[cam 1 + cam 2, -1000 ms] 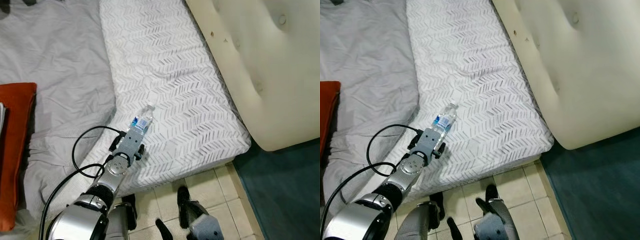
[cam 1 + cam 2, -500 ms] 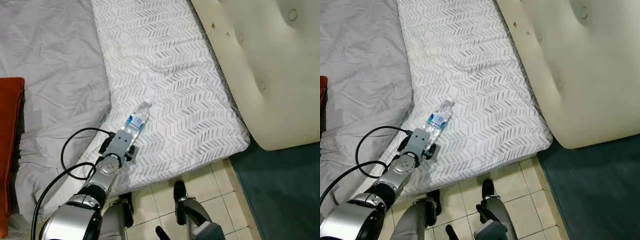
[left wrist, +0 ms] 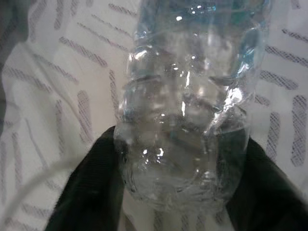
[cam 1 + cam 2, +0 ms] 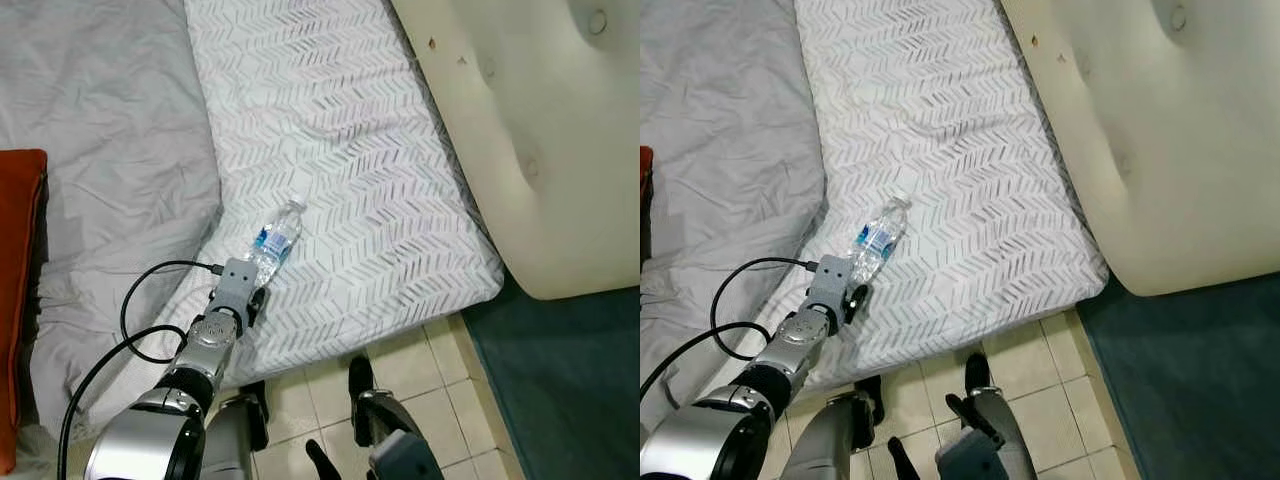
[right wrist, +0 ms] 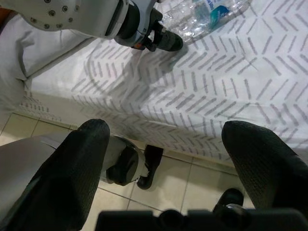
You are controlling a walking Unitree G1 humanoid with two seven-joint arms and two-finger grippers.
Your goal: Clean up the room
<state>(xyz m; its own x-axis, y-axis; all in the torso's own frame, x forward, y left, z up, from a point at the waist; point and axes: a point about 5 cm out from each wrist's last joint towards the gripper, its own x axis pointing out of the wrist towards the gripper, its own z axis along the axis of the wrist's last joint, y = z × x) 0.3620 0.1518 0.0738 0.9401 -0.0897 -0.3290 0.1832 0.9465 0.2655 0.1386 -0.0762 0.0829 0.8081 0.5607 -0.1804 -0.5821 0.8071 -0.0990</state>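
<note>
The left tool has its black fingers spread around the base of the plastic water bottle, which lies on the patterned mattress. The right tool hangs open above the tiled floor, near the mattress edge.

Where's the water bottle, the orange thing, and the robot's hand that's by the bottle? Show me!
water bottle (image 4: 275,242), left eye view, on its blue label.
orange thing (image 4: 18,300), left eye view, on its flat top.
left gripper (image 4: 852,283), right eye view, fingertips at the bottle's base.
</note>
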